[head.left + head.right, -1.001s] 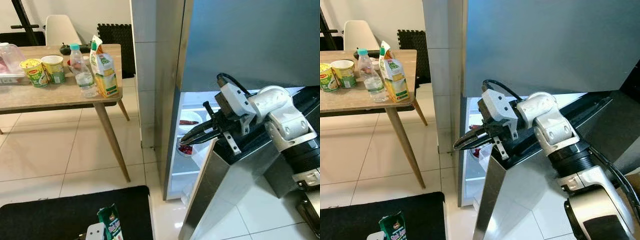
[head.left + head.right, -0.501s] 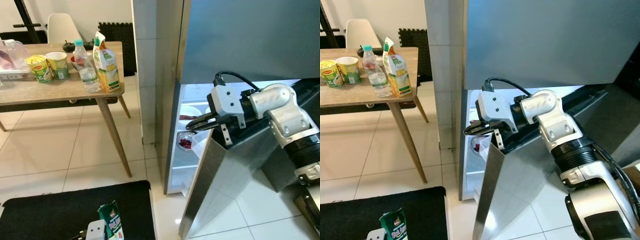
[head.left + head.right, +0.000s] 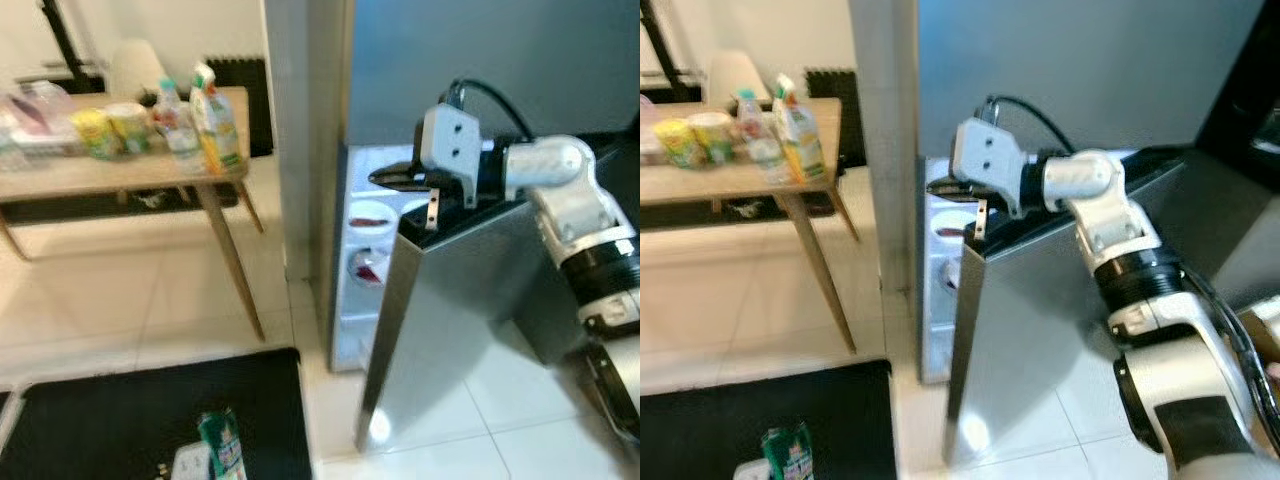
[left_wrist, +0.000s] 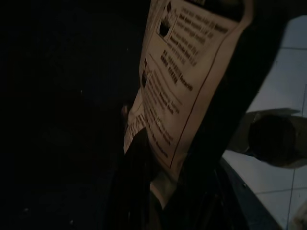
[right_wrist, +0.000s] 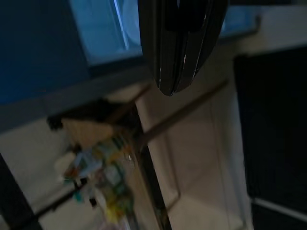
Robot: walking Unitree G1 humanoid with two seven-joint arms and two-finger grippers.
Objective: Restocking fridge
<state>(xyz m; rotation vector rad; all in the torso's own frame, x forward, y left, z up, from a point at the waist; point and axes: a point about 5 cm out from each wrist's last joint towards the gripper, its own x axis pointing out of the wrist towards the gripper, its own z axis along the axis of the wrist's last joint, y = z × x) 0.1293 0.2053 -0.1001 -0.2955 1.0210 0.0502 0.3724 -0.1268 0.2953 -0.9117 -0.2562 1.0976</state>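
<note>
The right hand, fingers pressed together and holding nothing, is now riding the fridge door top edge, swinging it nearer shut than before; the carton is waiting low in the left hand, below the fridge, ready for loading

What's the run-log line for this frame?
phase: fridge access | right gripper: shut, above open fridge door top edge | left gripper: holds green carton | table: stocked
</note>
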